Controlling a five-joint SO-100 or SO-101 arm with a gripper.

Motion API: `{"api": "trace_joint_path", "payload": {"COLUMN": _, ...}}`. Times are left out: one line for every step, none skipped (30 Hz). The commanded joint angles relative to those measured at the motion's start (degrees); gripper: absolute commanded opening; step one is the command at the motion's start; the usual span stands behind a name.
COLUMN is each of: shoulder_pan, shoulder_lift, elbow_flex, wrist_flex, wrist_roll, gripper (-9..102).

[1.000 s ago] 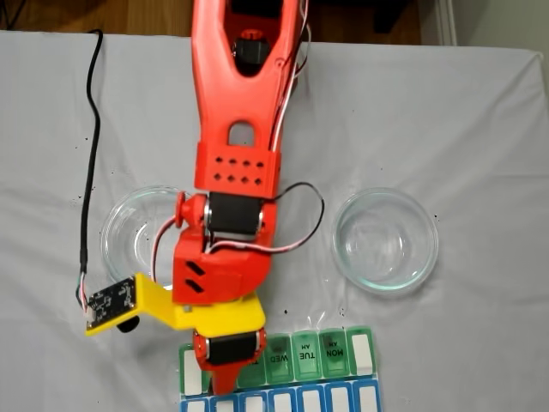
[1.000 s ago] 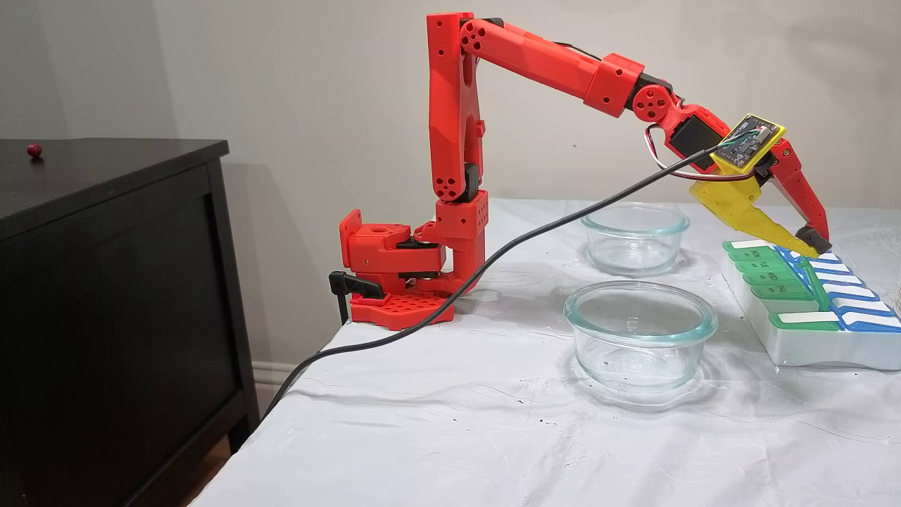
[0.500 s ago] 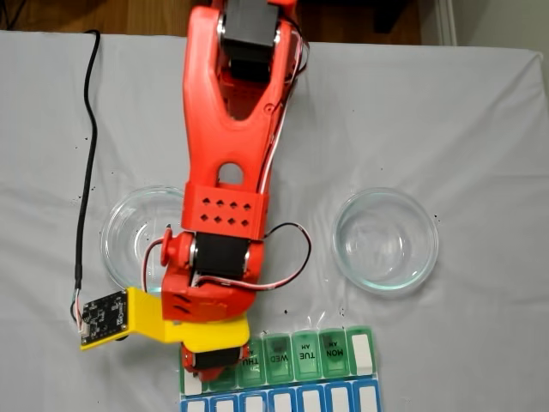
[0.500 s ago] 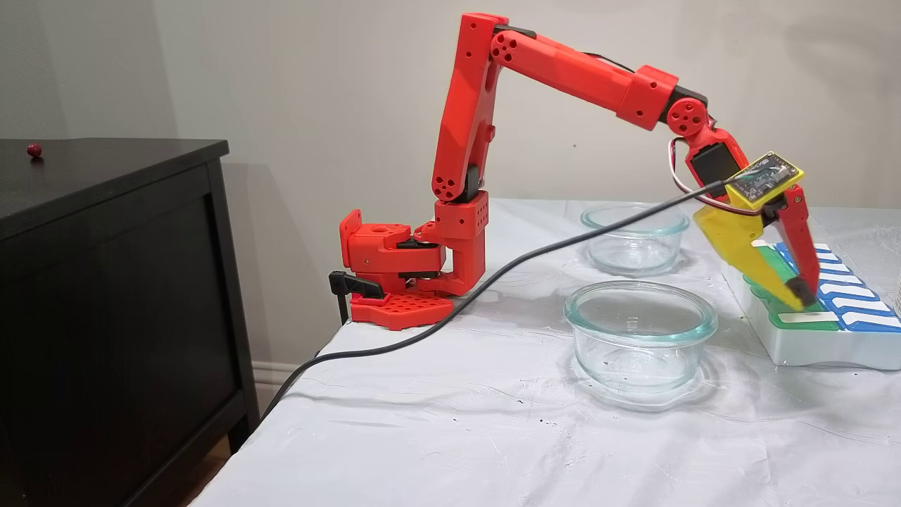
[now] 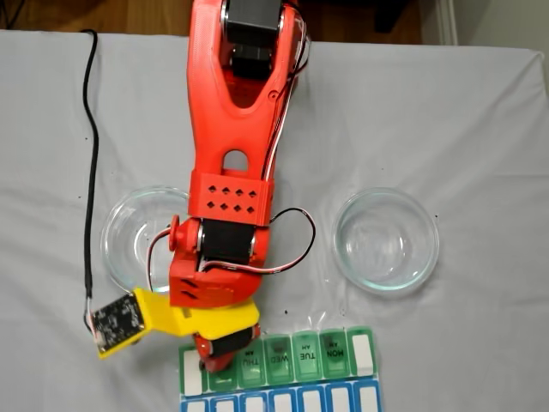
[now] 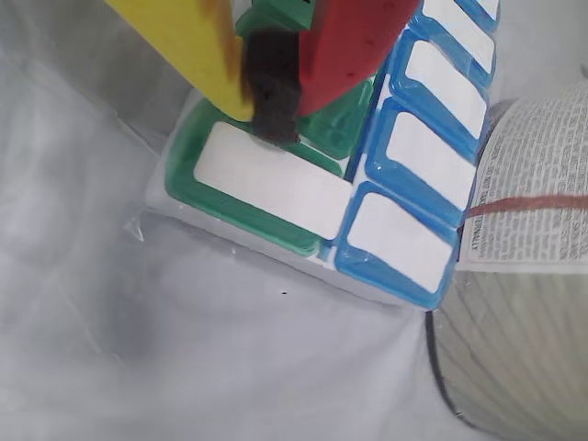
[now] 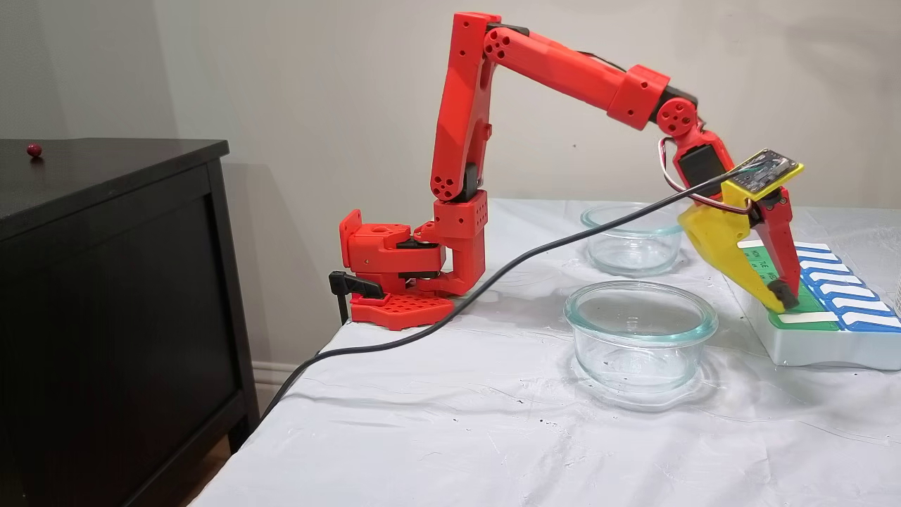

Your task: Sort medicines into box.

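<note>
The red arm reaches out over the white-covered counter (image 7: 450,436) and tips its hand (image 7: 781,299) down onto the box (image 7: 809,345), the flat pill organizer at the counter's far edge. In the wrist view the hand (image 6: 271,124) has its yellow finger (image 6: 188,46) and red finger (image 6: 354,41) drawn together, dark tips meeting with no gap visible and nothing seen between them. The tips rest on or just above the green row, at the border between the end lid with the white label (image 6: 271,179) and the next green lid. The blue row (image 6: 418,165) lies alongside, just to the right of the tips in that view.

In a fixed view from above, the hand (image 5: 219,365) covers the green compartments at the left end of the box (image 5: 364,356), beside the lids marked THU, WED, TUE and MON.

Two clear glass dishes stand on the counter between the arm's base and the box: one (image 7: 640,331) near the hand, one (image 7: 633,236) farther back. Whether they hold anything I cannot tell.

One dark red pill (image 7: 34,149) lies on top of the black cabinet (image 7: 120,282), well apart from the hand and box.

A clear container with a printed label (image 6: 533,193) sits beside the box in the wrist view.
</note>
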Motion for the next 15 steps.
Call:
{"api": "trace_joint_path", "payload": {"shoulder_pan": -2.81, "shoulder_lift": 0.26, "elbow_flex": 2.29, "wrist_flex": -5.54, "wrist_roll": -12.39, "gripper": 0}}
{"api": "trace_joint_path", "payload": {"shoulder_pan": -2.81, "shoulder_lift": -0.18, "elbow_flex": 2.37, "wrist_flex": -5.89, "wrist_roll": -14.33, "gripper": 0}}
{"api": "trace_joint_path", "payload": {"shoulder_pan": -2.90, "shoulder_lift": -0.53, "elbow_flex": 2.72, "wrist_flex": -6.50, "wrist_roll": -16.88, "gripper": 0}}
{"api": "trace_joint_path", "payload": {"shoulder_pan": -2.99, "shoulder_lift": -0.62, "elbow_flex": 3.25, "wrist_flex": -6.94, "wrist_roll": -19.60, "gripper": 0}}
{"api": "trace_joint_path", "payload": {"shoulder_pan": -2.99, "shoulder_lift": -0.62, "elbow_flex": 3.69, "wrist_flex": -7.03, "wrist_roll": -21.71, "gripper": 0}}
{"api": "trace_joint_path", "payload": {"shoulder_pan": -2.99, "shoulder_lift": -0.44, "elbow_flex": 4.31, "wrist_flex": -7.12, "wrist_roll": -23.99, "gripper": 0}}
{"api": "trace_joint_path", "payload": {"shoulder_pan": -3.08, "shoulder_lift": 0.00, "elbow_flex": 4.92, "wrist_flex": -7.12, "wrist_roll": -26.28, "gripper": 0}}
{"api": "trace_joint_path", "payload": {"shoulder_pan": -3.08, "shoulder_lift": 0.35, "elbow_flex": 5.45, "wrist_flex": -6.59, "wrist_roll": -28.48, "gripper": 0}}
{"api": "trace_joint_path", "payload": {"shoulder_pan": -2.99, "shoulder_lift": 0.88, "elbow_flex": 6.06, "wrist_flex": -6.06, "wrist_roll": -30.85, "gripper": 0}}
{"api": "trace_joint_path", "payload": {"shoulder_pan": -2.90, "shoulder_lift": 1.32, "elbow_flex": 6.68, "wrist_flex": -5.98, "wrist_roll": -32.43, "gripper": 0}}
{"api": "trace_joint_path", "payload": {"shoulder_pan": -2.90, "shoulder_lift": 1.85, "elbow_flex": 7.47, "wrist_flex": -5.98, "wrist_roll": -34.19, "gripper": 0}}
{"api": "trace_joint_path", "payload": {"shoulder_pan": -2.90, "shoulder_lift": 2.29, "elbow_flex": 8.26, "wrist_flex": -5.63, "wrist_roll": -36.30, "gripper": 0}}
{"api": "trace_joint_path", "payload": {"shoulder_pan": -2.90, "shoulder_lift": 2.64, "elbow_flex": 8.88, "wrist_flex": -5.27, "wrist_roll": -38.23, "gripper": 0}}
{"api": "trace_joint_path", "payload": {"shoulder_pan": -2.90, "shoulder_lift": 3.08, "elbow_flex": 9.58, "wrist_flex": -5.27, "wrist_roll": -39.90, "gripper": 0}}
{"api": "trace_joint_path", "payload": {"shoulder_pan": -2.90, "shoulder_lift": 3.43, "elbow_flex": 10.37, "wrist_flex": -5.27, "wrist_roll": -41.84, "gripper": 0}}
